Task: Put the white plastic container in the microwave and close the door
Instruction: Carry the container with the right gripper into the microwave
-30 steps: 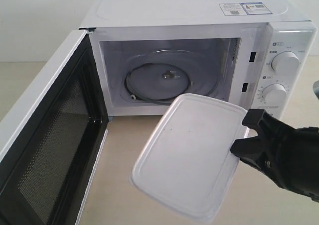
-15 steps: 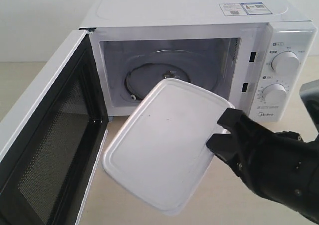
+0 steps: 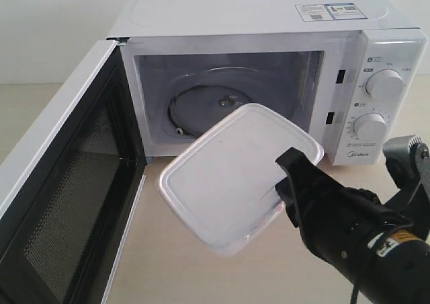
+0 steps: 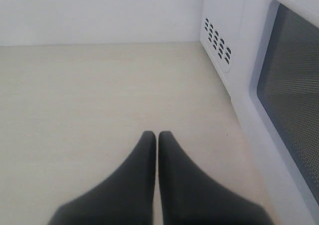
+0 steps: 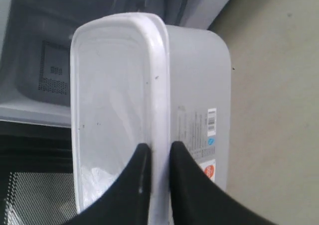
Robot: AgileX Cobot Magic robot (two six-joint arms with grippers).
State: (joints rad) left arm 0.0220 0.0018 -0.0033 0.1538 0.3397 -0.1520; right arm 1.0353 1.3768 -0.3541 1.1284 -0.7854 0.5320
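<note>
Moved: the container (image 3: pixel 228 176) has gone nearer the microwave (image 3: pixel 255 8), its far corner now at the opening.
Grip: the right pincer (image 5: pixel 155 153) is nearly closed, pinching the lid's rim, so the container hangs tilted.
Position: the container juts ahead of the pincer, toward the turntable (image 3: pixel 201 109).
Door (image 3: pixel 60 183): swung wide, probably for entry.
</note>
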